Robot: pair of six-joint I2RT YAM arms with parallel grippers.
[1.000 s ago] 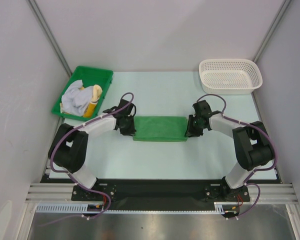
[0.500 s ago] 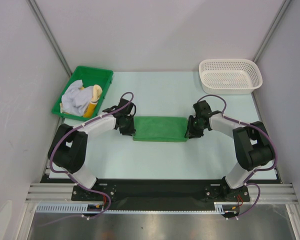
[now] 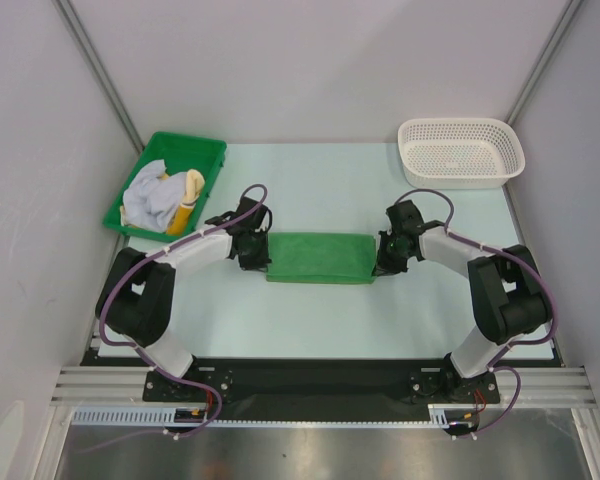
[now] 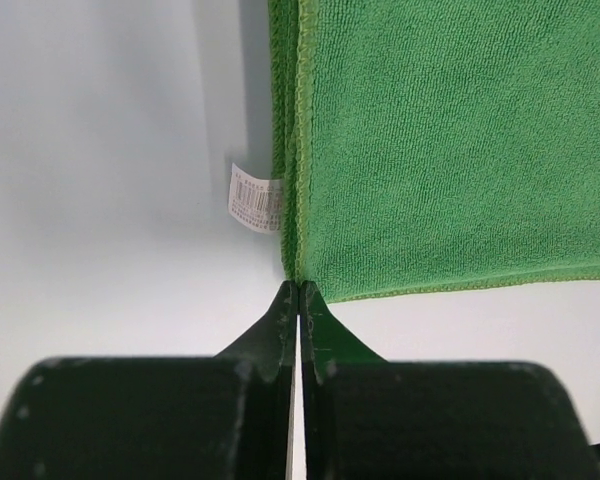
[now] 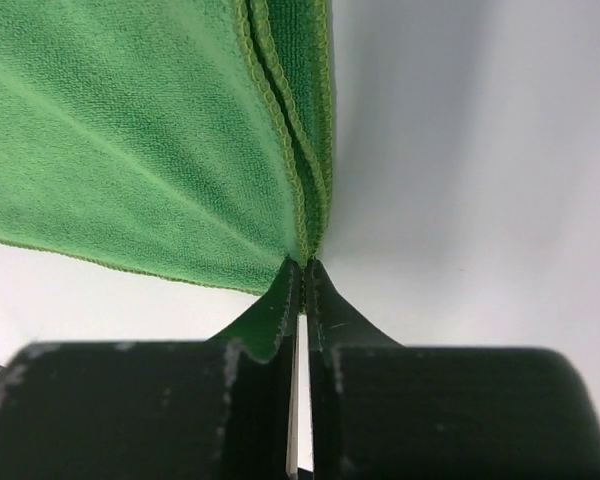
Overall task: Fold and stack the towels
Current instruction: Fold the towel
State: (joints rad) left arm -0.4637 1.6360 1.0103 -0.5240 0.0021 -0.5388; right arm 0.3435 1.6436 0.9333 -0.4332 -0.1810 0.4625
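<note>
Top external view: the green towel (image 3: 320, 257) lies as a long folded rectangle in the middle of the surface (image 3: 310, 320), its long sides parallel to the near edge. The left fingers (image 3: 259, 252) are at one short end and the right fingers (image 3: 383, 256) at the other.
Left fingers (image 4: 276, 330): black, wedge-shaped and pressed together with only a hairline between them, tips nipping a corner at the towel's left end.
Right fingers (image 5: 332, 320): same story, clamped narrow on a corner at the right end, where the stacked edges meet.
Towel texture: fine looped pile, soft and matte, with a lighter stitched hem running round each layer.
Towel layers: the right wrist view shows several hemmed edges lying one over another, and the left wrist view shows two edges side by side.
White tag (image 4: 255, 198): small and printed, poking out from the towel's edge and lying flat on the surface just beside the hem.
Far-left corner: the green bin (image 3: 208, 150), rigid plastic and rectangular, holds a crumpled white cloth (image 3: 148, 200) and a yellow item (image 3: 188, 192).
Far-right corner: the white basket (image 3: 461, 151), an oval of perforated mesh plastic.
Surface: pale, smooth and glossy enough to carry soft shadows.
</note>
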